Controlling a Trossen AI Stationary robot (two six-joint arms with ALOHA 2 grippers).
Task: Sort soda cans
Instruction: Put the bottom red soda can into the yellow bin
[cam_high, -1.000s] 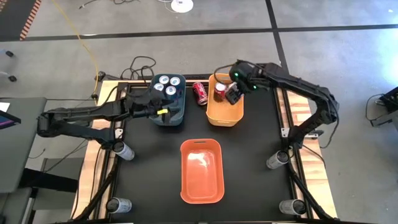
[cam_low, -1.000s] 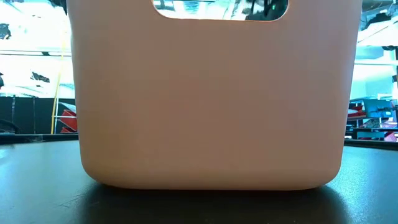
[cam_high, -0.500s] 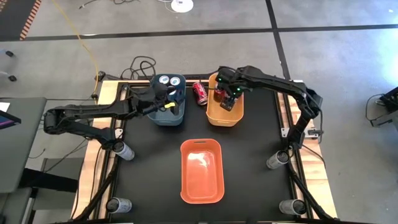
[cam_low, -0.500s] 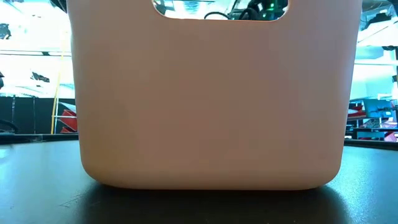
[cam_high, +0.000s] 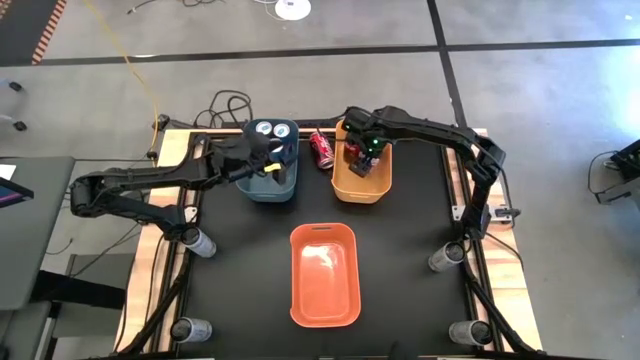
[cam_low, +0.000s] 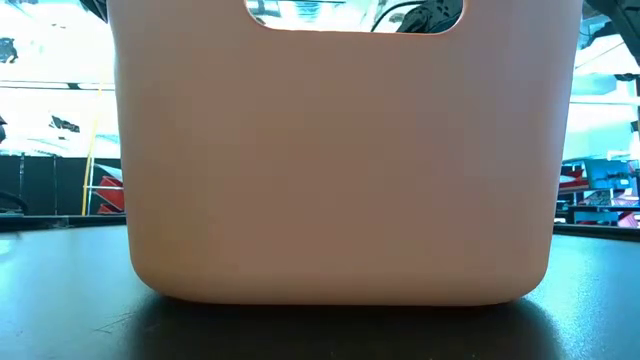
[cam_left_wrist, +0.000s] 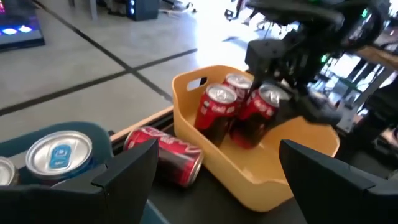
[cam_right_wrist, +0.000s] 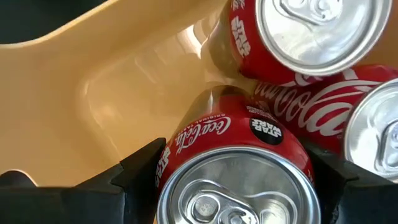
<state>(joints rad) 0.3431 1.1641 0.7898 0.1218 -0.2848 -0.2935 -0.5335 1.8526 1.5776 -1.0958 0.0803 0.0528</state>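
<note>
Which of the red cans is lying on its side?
The red can on the table, in the gap between the blue bin and the yellow bin. The other red cans stand upright inside the yellow bin.

The right gripper (cam_high: 362, 162) points down, its two dark fingers closed around a red metal soda can (cam_right_wrist: 239, 171). The left gripper (cam_high: 272, 166) hangs open.

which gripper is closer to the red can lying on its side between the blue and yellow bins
Right. The left gripper is high over the blue bin; the right gripper is inside the yellow bin beside the lying can.
</note>
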